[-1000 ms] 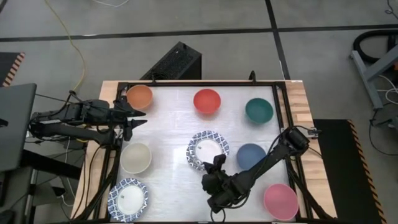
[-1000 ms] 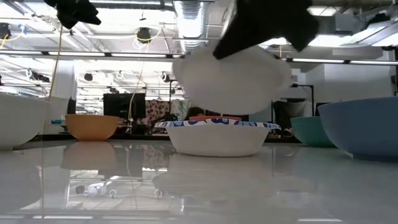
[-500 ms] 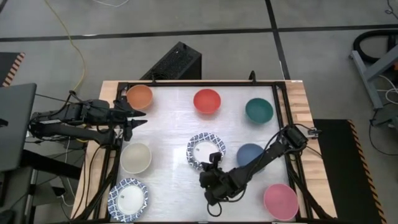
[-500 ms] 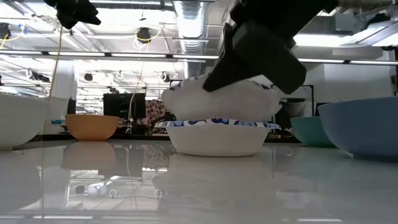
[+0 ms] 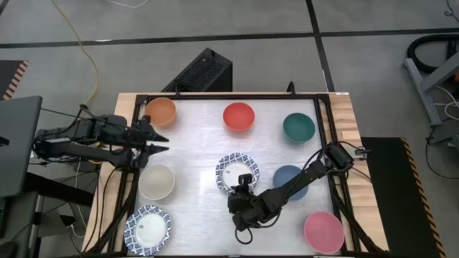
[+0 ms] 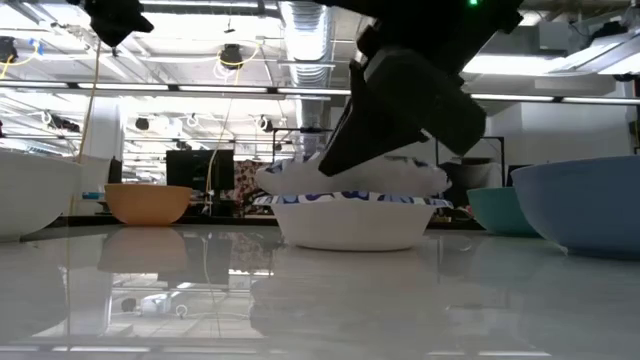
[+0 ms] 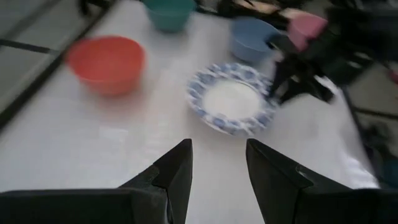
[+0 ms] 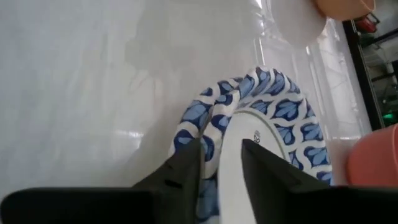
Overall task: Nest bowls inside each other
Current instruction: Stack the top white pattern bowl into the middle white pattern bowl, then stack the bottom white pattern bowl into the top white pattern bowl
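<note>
Since the blue-rimmed bowls [image 5: 237, 172] look rigid, glazed and slippery, pinching the thin rim suits; right gripper [image 5: 244, 188], at the stack's five o'clock edge, straddles that rim loosely, while the left gripper [image 5: 159, 138] waits parted near the orange bowl [image 5: 160, 110].

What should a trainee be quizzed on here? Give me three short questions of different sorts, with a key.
1. True or false: the pink bowl sits inside the slate-blue bowl.
2. The right gripper is at which bowl? A orange, B red, C centre blue-patterned bowl.
3. What does the left gripper hold?
Key: 1 false. 2 C. 3 nothing; its jaws stand open.
</note>
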